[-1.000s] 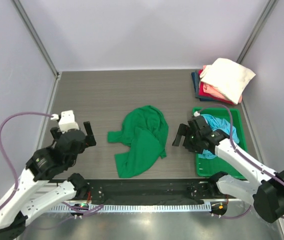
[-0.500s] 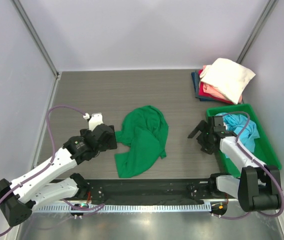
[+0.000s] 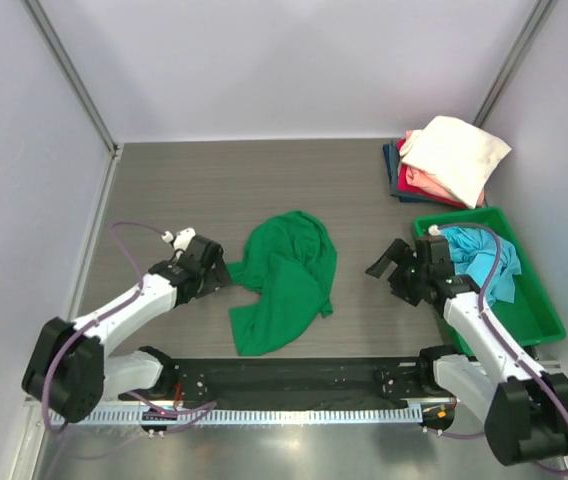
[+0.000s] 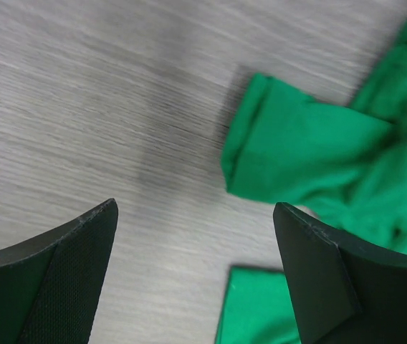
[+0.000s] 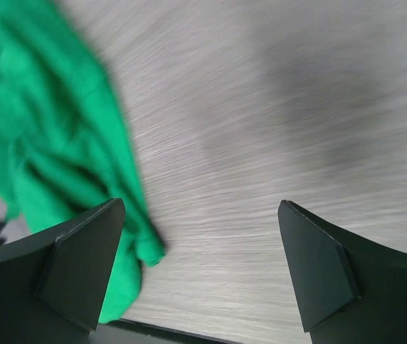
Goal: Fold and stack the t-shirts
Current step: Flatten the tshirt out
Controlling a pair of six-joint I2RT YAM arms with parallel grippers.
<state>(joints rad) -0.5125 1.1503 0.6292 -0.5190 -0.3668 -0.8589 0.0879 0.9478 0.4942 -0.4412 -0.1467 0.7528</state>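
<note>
both arms close in on the green t-shirt (image 3: 286, 280)

left gripper (image 3: 220, 276) has come down low, jaws wide and empty, just beside its left sleeve. it lies crumpled and unfolded mid-table, 1 loose heap. right gripper (image 3: 384, 268) has left the bin (image 3: 539, 318), jaws wide and empty, near its right edge. we judge spreading comes next.

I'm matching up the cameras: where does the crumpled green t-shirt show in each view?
Top external: crumpled bright green cloth t-shirt, table centre.
Left wrist: t-shirt in the right half.
Right wrist: t-shirt along the left side.
Shared landmark: grey wood-grain tabletop beneath it.
</note>
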